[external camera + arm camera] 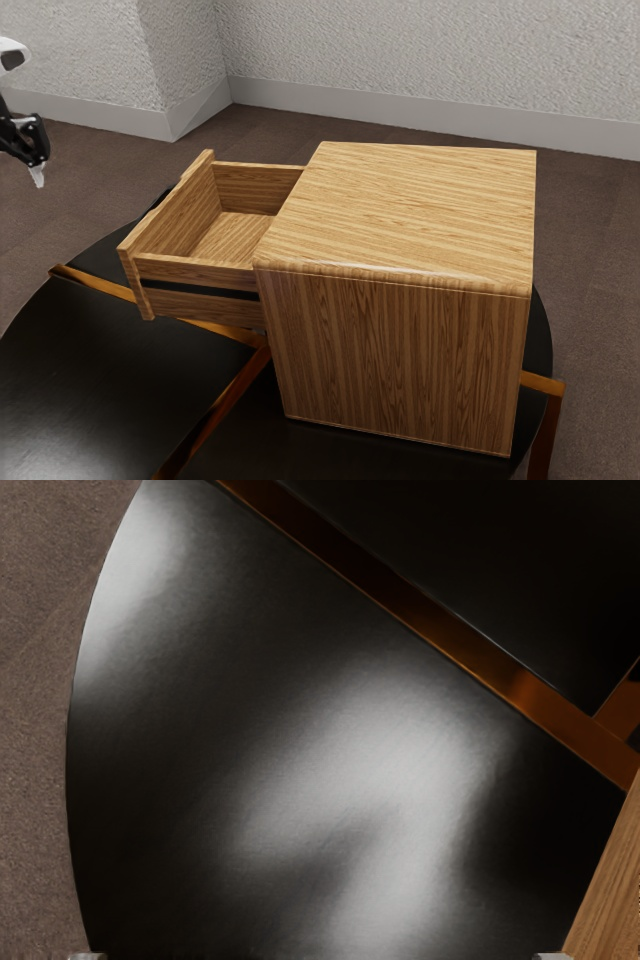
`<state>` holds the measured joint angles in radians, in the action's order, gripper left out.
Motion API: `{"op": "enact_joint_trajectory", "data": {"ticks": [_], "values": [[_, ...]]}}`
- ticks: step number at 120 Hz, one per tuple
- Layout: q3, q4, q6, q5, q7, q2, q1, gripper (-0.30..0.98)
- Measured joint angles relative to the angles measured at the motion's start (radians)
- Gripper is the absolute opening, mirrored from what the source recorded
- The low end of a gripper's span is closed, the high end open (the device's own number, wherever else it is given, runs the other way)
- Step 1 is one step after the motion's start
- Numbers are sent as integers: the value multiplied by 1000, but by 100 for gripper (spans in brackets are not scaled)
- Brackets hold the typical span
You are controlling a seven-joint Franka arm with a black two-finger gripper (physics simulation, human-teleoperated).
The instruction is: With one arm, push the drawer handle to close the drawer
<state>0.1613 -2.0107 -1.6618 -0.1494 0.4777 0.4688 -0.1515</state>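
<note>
At the exterior view's left edge hangs my gripper (38,176), above table height and well apart from the drawer. Its fingertips stand wide apart at the wrist view's lower edge, so the gripper (320,956) is open, holding nothing. The wooden drawer (205,265) is pulled far out of the cabinet (400,215), its front panel facing the gripper's side. That panel's outer face is turned away in the exterior view, and I cannot make out the handle. A strip of light wood (612,885) shows in the wrist view, apparently part of the drawer.
The cabinet stands on a round black table (90,375) with orange-brown wooden strips (215,410) across it. Brown floor (590,270) surrounds the table, and pale textured walls (420,60) rise behind. The table's curved edge (72,770) also lies under my hand.
</note>
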Motion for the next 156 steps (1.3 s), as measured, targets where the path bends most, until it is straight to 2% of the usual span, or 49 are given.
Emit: {"op": "enact_joint_trajectory", "data": {"ticks": [12, 28, 55, 80, 111, 156], "values": [[1, 1, -40, 11, 177, -55, 3, 15], [46, 1, -120, 14, 413, -121, 85, 1], [78, -53, -261, 9, 791, -156, 100, -7], [90, -56, -397, -2, 1047, -229, 100, -9], [76, -74, -499, -6, 1243, -260, 116, -10], [35, -194, -571, -3, 1346, -172, 116, -10]]}}
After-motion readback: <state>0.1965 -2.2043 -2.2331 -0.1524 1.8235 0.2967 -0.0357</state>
